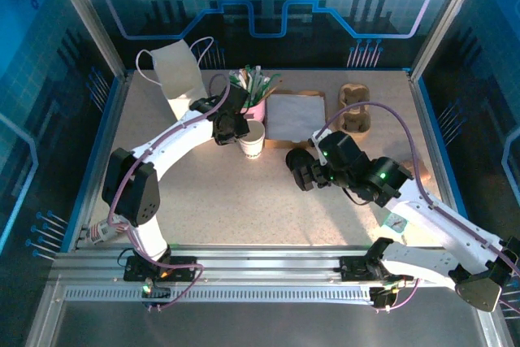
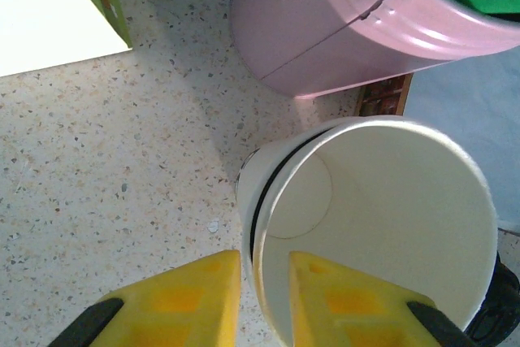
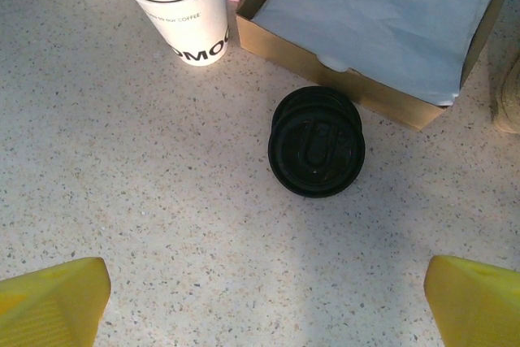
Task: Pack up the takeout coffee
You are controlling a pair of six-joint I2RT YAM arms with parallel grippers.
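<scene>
The speckled beige table (image 1: 244, 217) is viewed by the top external camera from high above its near edge, from far. The small white paper cup (image 2: 390, 225) is looked into from very near by the left wrist view. In the right wrist view, the same cup and the round black plastic lid (image 3: 317, 142) are seen obliquely from above, less near.

White tapered paper cup (image 2: 390, 225): smooth, matt; black round plastic lid (image 3: 317, 142): low sheen; pink round cup (image 2: 341, 22): glossy; speckled desk (image 3: 162, 201): matt.
</scene>
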